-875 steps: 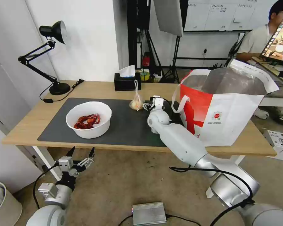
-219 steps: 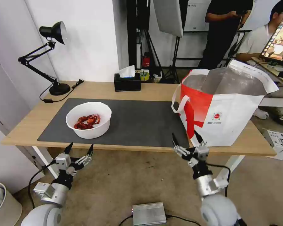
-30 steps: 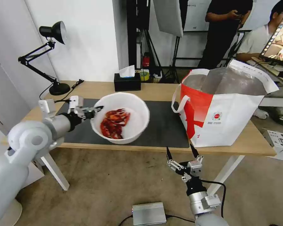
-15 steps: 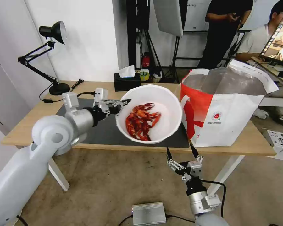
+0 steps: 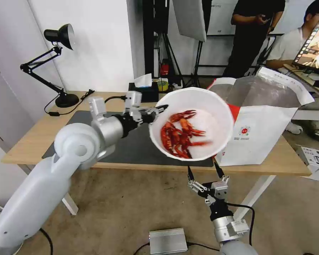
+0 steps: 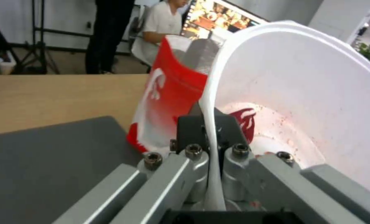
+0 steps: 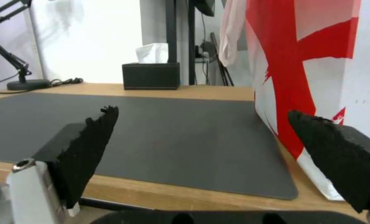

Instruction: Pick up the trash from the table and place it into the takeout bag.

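A white round bowl (image 5: pixel 216 117) of red crayfish shells (image 5: pixel 179 132) hangs in the air, tilted toward me, just left of the takeout bag (image 5: pixel 262 131). My left gripper (image 5: pixel 158 111) is shut on the bowl's left rim. In the left wrist view the thin rim of the bowl (image 6: pixel 301 93) runs between the two fingers (image 6: pixel 193 155), with the takeout bag (image 6: pixel 168 93) close behind. My right gripper (image 5: pixel 203 173) waits open below the table's front edge; in its wrist view its black fingertips (image 7: pixel 93 137) stand wide apart before the table (image 7: pixel 172 191) and the takeout bag (image 7: pixel 301 68).
A dark grey mat (image 5: pixel 138 148) covers the middle of the light-wood table (image 5: pixel 32 138). A black tissue box (image 5: pixel 145 92) stands at the back, a black desk lamp (image 5: pixel 60 60) at the back left. A grey metal box (image 5: pixel 167 241) lies on the floor. People stand behind the table.
My left arm has carried the bowl to the right and well up, from over the mat to right beside the takeout bag's mouth. The right arm has drawn back from over the mat.
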You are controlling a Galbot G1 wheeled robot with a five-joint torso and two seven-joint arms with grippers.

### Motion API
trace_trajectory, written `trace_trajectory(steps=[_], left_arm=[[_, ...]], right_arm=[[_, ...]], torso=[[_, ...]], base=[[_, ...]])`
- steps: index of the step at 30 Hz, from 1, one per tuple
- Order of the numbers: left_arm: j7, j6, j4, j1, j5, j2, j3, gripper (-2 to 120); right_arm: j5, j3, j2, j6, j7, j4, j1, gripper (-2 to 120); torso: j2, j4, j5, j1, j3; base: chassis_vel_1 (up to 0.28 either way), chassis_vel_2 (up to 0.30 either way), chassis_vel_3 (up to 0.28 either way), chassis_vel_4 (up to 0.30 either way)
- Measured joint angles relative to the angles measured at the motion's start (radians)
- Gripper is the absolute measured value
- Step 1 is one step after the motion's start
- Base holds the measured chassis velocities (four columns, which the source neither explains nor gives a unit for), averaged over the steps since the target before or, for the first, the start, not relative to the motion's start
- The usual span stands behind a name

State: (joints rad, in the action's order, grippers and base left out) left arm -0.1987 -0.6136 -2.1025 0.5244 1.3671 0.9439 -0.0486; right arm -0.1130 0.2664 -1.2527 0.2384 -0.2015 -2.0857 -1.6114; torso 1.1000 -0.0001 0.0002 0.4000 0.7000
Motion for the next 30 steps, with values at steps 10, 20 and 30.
trace_trajectory(steps=[10, 20, 30], left_arm=[[-0.037, -0.017, 0.053, -0.091, 0.011, 0.070, 0.120, 0], [-0.086, -0.019, 0.147, -0.236, 0.046, 0.191, 0.235, 0], [-0.112, -0.020, 0.223, -0.341, 0.074, 0.284, 0.304, 0]], right_arm=[[0.000, 0.000, 0.000, 0.000, 0.000, 0.000, 0.000, 100], [0.000, 0.000, 0.000, 0.000, 0.000, 0.000, 0.000, 100], [0.000, 0.000, 0.000, 0.000, 0.000, 0.000, 0.000, 100]], torso=[[0.000, 0.0002, -0.0001, 0.000, 0.000], [0.000, 0.0001, -0.0001, 0.000, 0.000], [0.000, 0.0000, 0.0000, 0.000, 0.000]], base=[[0.000, 0.000, 0.000, 0.000], [0.000, 0.000, 0.000, 0.000], [0.000, 0.000, 0.000, 0.000]])
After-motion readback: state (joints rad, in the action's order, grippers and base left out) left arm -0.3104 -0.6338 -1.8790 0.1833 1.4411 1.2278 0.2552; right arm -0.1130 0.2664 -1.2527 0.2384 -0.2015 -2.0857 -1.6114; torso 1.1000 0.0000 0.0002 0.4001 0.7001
